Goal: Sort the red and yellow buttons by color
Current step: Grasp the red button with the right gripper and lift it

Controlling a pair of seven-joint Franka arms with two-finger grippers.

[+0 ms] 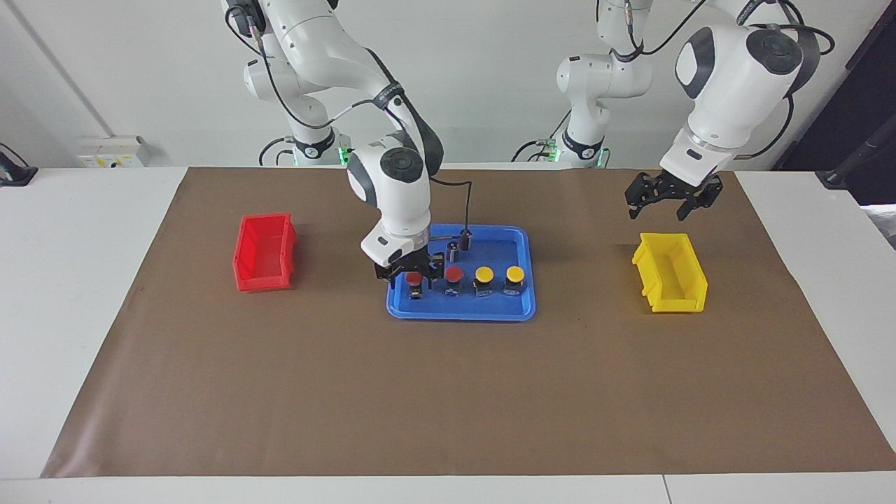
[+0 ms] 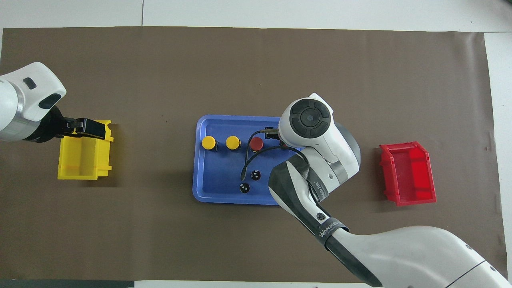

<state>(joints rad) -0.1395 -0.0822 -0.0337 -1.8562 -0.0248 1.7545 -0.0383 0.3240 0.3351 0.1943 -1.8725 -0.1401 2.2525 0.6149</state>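
Four buttons stand in a row in the blue tray [image 1: 462, 312]. My right gripper [image 1: 415, 278] is down in the tray, open, with a finger on each side of the red button [image 1: 414, 279] at the right arm's end of the row. Beside that one come the second red button [image 1: 453, 274] [image 2: 256, 143] and two yellow buttons [image 1: 484, 274] [image 1: 515, 273] [image 2: 233, 142] [image 2: 209, 142]. In the overhead view the right arm's wrist hides the straddled red button. My left gripper [image 1: 673, 199] [image 2: 94, 129] waits open in the air over the yellow bin's [image 1: 670, 274] [image 2: 82, 158] end farthest from the robots.
A red bin [image 1: 264, 253] [image 2: 408, 174] sits on the brown mat toward the right arm's end. Two dark cylinders with white-dotted black tops [image 1: 465, 239] [image 1: 453, 251] stand in the tray nearer the robots than the buttons. A black cable loops from the right wrist over the tray.
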